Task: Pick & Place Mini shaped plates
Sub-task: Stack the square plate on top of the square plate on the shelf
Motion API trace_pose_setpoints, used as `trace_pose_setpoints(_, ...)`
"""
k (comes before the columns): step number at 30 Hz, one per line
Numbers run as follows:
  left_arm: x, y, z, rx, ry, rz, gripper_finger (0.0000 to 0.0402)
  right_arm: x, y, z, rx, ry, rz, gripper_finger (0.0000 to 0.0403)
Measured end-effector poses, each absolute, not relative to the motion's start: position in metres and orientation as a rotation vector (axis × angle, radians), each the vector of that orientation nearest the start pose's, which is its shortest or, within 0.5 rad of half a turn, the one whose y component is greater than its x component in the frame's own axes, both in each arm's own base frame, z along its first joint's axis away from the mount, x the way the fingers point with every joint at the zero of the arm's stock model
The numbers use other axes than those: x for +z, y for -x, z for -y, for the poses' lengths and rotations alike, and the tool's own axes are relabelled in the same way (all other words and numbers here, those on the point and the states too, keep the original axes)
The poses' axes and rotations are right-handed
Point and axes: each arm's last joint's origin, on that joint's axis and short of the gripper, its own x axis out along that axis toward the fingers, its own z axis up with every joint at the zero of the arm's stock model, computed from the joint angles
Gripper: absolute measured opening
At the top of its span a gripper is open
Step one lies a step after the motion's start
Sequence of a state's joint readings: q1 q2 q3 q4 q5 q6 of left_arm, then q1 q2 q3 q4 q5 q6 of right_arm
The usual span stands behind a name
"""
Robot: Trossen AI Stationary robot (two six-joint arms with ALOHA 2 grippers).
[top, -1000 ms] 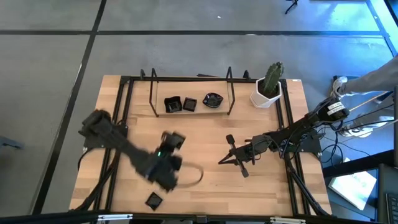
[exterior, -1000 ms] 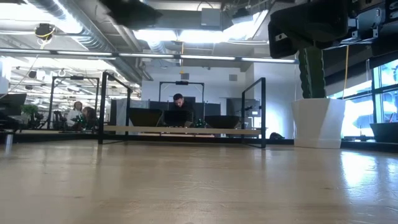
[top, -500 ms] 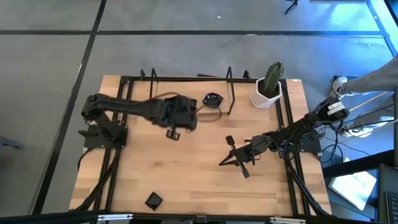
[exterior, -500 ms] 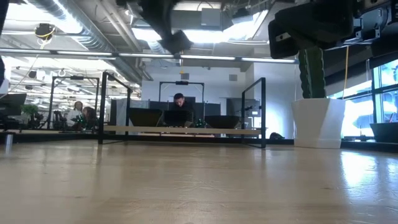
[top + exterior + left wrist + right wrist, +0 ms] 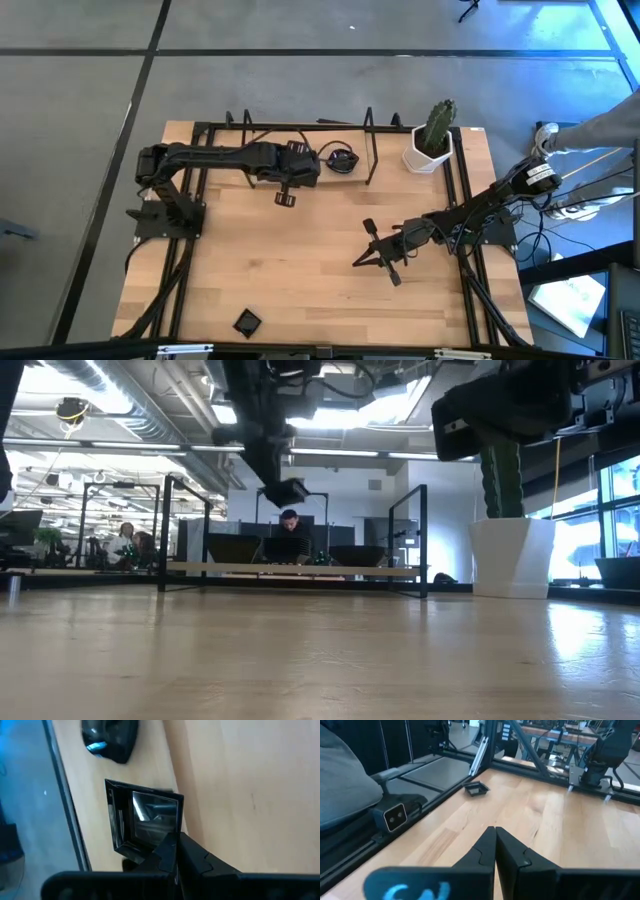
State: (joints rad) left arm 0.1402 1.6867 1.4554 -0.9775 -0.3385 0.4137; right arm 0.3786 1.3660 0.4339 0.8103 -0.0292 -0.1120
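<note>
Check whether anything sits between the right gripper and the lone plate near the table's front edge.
Nothing visible does. Only bare table lies between the shut right gripper and that small square plate. The left gripper is away at the far rack, holding another plate.

Open office-lab, grey floor, bright ceiling lights.
Concrete floor (image 5: 80, 150) with dark seams surrounds the wooden table (image 5: 320, 270); exposed ducts (image 5: 120, 400), bright window (image 5: 615, 510), person (image 5: 288, 520) seated behind desks.
</note>
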Motion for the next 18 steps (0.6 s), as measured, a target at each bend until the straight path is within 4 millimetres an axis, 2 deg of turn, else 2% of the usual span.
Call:
trace_pose_setpoints(7,0.265,-0.343,-0.068,0.16,-0.487,-1.2,0.0003,0.186,-0.238,-0.095,0.415,0.161,-0.127,0.0007)
trace_pose_setpoints(18,0.234,-0.353,-0.085,0.179,-0.468,-1.301,0.0003,0.186,-0.238,-0.095,0.413,0.142,-0.134,0.0007)
